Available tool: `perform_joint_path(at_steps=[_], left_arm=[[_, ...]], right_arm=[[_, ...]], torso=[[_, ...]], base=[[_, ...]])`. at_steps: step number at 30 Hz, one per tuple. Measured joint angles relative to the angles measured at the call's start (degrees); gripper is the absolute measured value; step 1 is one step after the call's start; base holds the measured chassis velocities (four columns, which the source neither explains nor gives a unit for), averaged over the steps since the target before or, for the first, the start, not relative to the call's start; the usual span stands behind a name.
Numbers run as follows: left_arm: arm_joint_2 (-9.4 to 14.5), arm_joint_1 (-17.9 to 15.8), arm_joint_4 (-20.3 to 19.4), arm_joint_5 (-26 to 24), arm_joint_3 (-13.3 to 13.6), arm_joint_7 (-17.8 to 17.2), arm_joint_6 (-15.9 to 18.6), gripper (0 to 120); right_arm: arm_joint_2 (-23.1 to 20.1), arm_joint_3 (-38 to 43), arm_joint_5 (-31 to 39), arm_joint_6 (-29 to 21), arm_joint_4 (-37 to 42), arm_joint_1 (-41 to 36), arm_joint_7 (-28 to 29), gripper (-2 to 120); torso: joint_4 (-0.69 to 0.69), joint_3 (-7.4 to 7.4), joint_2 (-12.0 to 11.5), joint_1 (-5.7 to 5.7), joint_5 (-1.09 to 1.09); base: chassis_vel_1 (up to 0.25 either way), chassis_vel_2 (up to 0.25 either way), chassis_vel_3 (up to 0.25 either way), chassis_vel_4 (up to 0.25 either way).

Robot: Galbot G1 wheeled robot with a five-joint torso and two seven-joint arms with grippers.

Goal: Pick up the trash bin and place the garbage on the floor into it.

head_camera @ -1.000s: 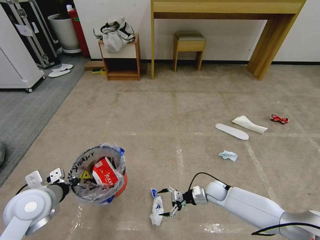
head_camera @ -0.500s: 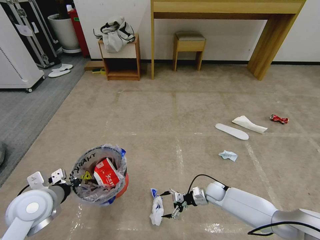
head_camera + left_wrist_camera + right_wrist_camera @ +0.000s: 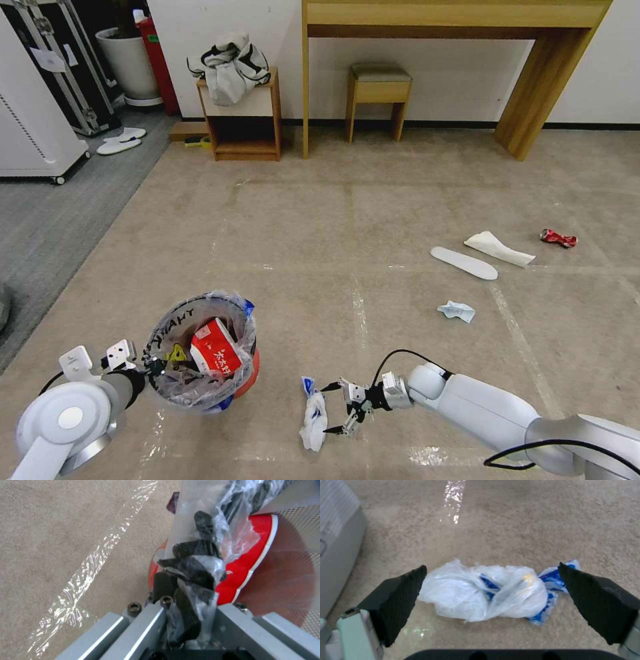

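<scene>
The red trash bin (image 3: pixel 248 373), lined with a clear printed bag, is at my lower left with a red-and-white carton (image 3: pixel 215 353) inside. My left gripper (image 3: pixel 152 367) is shut on the bin's rim and bag; the left wrist view shows the left gripper (image 3: pixel 186 580) pinching plastic against the red bin (image 3: pixel 246 562). On the beige floor (image 3: pixel 373 220), my right gripper (image 3: pixel 328 409) is open just right of a white-blue wrapper (image 3: pixel 313 415). In the right wrist view the right gripper (image 3: pixel 491 566) has its fingers on both sides of that wrapper (image 3: pixel 476 595).
More garbage lies at the right: a flat white slipper (image 3: pixel 463 262), white tissue (image 3: pixel 499 248), a red can (image 3: pixel 559 237) and a small crumpled wrapper (image 3: pixel 457 311). A wooden desk (image 3: pixel 527 100), stool (image 3: pixel 379 93) and side cabinet (image 3: pixel 243 123) line the far wall.
The left arm has carried the bin a little to the right. The right gripper stays open beside the wrapper, with its arm slightly lower.
</scene>
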Motion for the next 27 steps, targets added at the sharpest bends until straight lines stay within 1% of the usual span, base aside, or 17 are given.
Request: perform_joint_path(at_steps=[3,4,5,7,8,11,13,20,27], left_arm=[[0.0,0.0,0.0,0.0,0.0,0.0,0.0,0],[0.2,0.0,-0.1,-0.1,-0.1,0.0,0.0,0],[0.2,0.0,-0.1,-0.1,-0.1,0.0,0.0,0],[0.2,0.1,-0.3,-0.1,-0.2,0.0,0.0,0],[0.2,0.2,-0.3,-0.1,-0.2,0.1,0.0,0],[0.1,0.2,-0.3,0.0,-0.2,0.2,0.0,0],[0.1,0.2,-0.3,0.2,-0.1,0.3,0.0,0],[0.3,0.0,-0.3,0.2,-0.1,0.3,0.0,0],[0.2,0.2,-0.4,0.3,-0.1,0.3,0.0,0]], right_arm=[[1.0,0.1,0.1,0.2,-1.1,0.2,-0.2,100],[3.0,0.5,0.0,0.9,-3.1,0.7,-0.5,100],[3.0,0.5,0.0,0.9,-3.1,0.7,-0.5,100],[4.7,0.5,0.0,1.1,-4.7,1.1,-0.6,100],[5.7,0.5,0.0,1.4,-5.8,1.6,-0.8,100],[6.6,0.5,0.1,1.5,-6.6,1.8,-1.2,100],[8.1,0.5,0.5,1.8,-8.3,2.3,-2.2,100],[9.1,0.4,0.7,1.7,-8.6,2.1,-2.8,100],[9.1,0.3,0.7,1.5,-7.9,1.1,-2.7,100]], torso=[[0.00,0.00,0.0,0.00,0.00],[0.00,0.00,0.0,0.00,0.00],[0.00,0.00,0.0,0.00,0.00],[0.01,0.00,0.0,0.00,0.02],[0.01,0.00,0.0,0.00,-0.01],[0.01,0.00,0.0,0.00,0.00],[0.01,0.00,0.0,0.00,0.00],[0.00,0.00,0.0,0.00,0.00],[0.00,0.00,0.0,0.00,0.01]], base=[[0.000,0.000,0.000,0.000],[0.000,0.000,0.000,0.000],[0.000,0.000,0.000,0.000],[0.000,0.000,0.000,0.000],[0.000,0.000,0.000,0.000],[0.000,0.000,0.000,0.000],[0.000,0.000,0.000,0.000],[0.000,0.000,0.000,0.000],[0.000,0.000,0.000,0.000]])
